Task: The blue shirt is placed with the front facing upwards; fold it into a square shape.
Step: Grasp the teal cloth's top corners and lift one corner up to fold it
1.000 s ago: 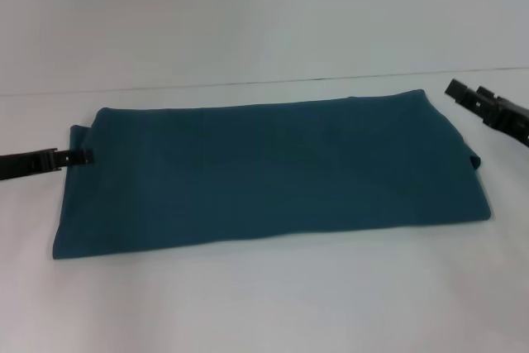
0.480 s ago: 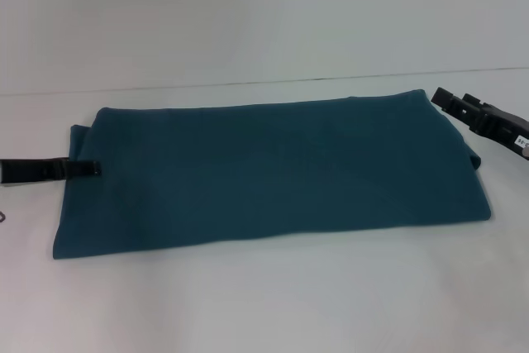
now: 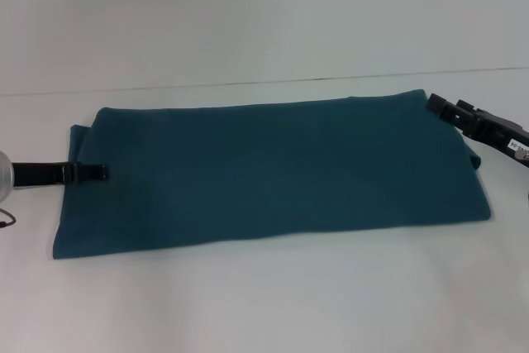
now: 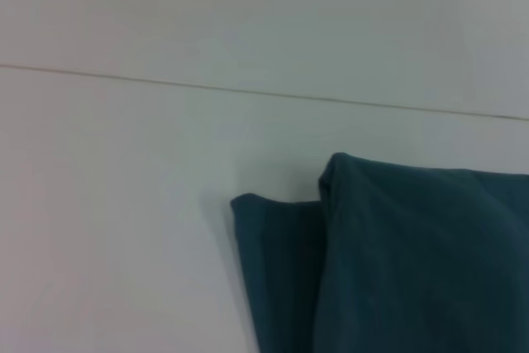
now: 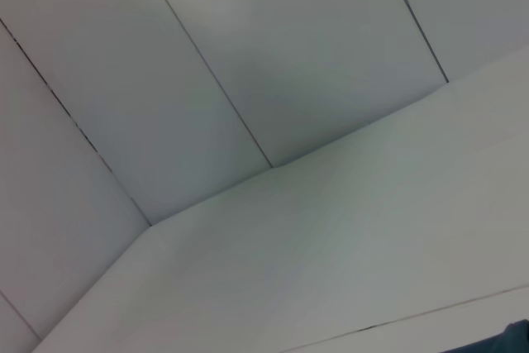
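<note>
Head view: left gripper (image 3: 97, 172) over the blue shirt (image 3: 273, 167) edge, right gripper (image 3: 438, 106) beside its far corner; finger states unclear; both should pinch all layers evenly

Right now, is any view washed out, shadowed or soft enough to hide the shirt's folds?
Head view: even, flat light, faint shadow under the blue shirt, its folds barely readable. Left wrist view: soft focus, but the layered corner shows. Right wrist view: mostly pale panels, only a sliver of shirt.
</note>
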Robot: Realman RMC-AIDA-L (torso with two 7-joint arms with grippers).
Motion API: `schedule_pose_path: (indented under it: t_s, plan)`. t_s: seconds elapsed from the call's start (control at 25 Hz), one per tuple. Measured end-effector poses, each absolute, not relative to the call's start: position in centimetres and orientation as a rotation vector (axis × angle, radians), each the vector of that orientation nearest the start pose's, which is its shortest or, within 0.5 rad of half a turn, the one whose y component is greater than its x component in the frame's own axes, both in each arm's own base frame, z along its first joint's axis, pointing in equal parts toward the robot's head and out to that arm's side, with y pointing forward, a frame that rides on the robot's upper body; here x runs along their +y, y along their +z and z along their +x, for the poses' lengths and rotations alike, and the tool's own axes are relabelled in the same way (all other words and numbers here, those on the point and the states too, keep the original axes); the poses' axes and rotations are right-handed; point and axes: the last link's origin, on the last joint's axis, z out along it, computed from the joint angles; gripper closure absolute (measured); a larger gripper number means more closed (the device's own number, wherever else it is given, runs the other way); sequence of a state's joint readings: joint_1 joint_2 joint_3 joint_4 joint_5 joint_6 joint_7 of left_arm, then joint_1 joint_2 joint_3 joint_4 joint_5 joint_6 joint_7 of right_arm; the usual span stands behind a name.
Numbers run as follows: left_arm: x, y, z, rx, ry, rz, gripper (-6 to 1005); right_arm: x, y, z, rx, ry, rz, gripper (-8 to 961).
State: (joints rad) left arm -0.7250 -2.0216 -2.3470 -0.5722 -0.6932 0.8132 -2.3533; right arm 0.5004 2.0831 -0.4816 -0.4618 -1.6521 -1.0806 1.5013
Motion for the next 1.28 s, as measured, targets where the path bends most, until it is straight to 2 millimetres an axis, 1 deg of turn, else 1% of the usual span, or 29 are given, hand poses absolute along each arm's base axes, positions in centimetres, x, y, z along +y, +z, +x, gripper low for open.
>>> schedule_pose_path:
  t_s: [0.2,0.56,0.84,1.08,1.28]
  plan:
    - [42.9,1.7,-31.0,-1.380,-0.136,-1.951,110,36.8,2.7,32.8,1.185,0.925,-1.856,197]
    - [42.8,0.9,-31.2,-1.384,-0.117,-1.944,113,37.0,2.8,32.8,1.204,0.927,-1.848,198]
    - [42.6,0.1,-30.8,-1.325,-0.095,-2.009,116,37.3,2.3,32.6,1.224,0.892,-1.866,199]
    - [42.8,-0.4,-29.9,-1.285,-0.097,-2.044,324,37.6,2.4,32.5,1.231,0.885,-1.868,200]
    - [43.0,-0.3,-29.3,-1.270,-0.143,-2.048,564,37.6,2.4,32.5,1.234,0.886,-1.867,201]
